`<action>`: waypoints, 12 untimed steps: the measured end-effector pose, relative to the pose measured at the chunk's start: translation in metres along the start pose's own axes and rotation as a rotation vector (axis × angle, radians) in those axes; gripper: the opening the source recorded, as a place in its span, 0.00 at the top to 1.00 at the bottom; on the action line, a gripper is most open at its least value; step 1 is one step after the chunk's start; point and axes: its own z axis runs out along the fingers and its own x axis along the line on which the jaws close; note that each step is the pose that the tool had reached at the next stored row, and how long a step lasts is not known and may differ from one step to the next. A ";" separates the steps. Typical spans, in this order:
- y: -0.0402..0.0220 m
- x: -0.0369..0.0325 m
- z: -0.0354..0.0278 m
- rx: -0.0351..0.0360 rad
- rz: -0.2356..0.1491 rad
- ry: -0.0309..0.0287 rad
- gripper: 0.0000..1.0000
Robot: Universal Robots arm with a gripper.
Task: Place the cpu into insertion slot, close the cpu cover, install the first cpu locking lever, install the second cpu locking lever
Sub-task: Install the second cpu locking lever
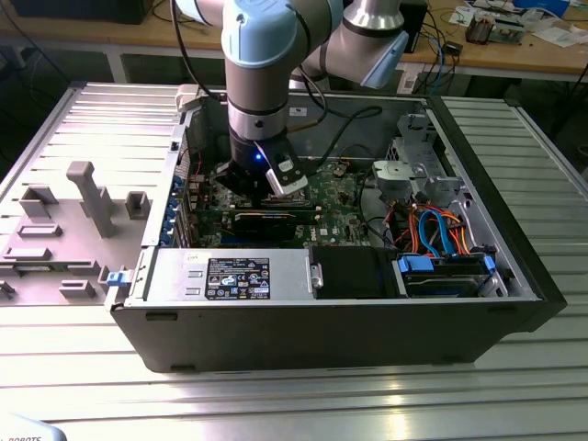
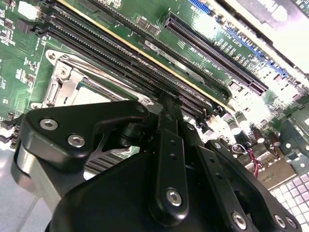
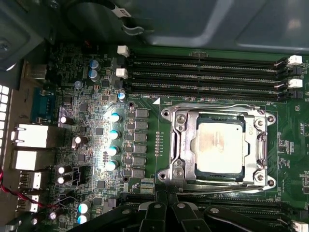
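- Inside the open computer case (image 1: 514,276) on the ribbed metal counter (image 1: 276,395), the arm reaches down over the green motherboard (image 3: 145,121).
- The cpu (image 3: 219,146) sits in the insertion slot (image 3: 203,166), with the cpu cover (image 3: 182,140) lying flat around it.
- The pincer (image 2: 166,104) hangs just above the board beside the memory slots (image 3: 207,72); its fingers (image 2: 169,145) are pressed together, holding nothing.

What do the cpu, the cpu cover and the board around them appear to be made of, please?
The cpu looks like metal on top: a matt silver-grey plate. The cpu cover looks like bright stamped steel, glinting at its edges. The board looks like green lacquered laminate, though its core cannot be judged.
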 end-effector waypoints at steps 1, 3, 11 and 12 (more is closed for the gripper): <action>0.0003 0.0000 -0.0001 -0.0001 0.000 -0.0001 0.89; 0.0013 -0.0001 -0.0003 -0.0002 0.000 -0.0001 0.89; 0.0022 -0.0002 -0.0009 -0.0179 -0.001 -0.0012 0.89; 0.0022 -0.0001 -0.0009 -0.0186 -0.001 -0.0012 0.89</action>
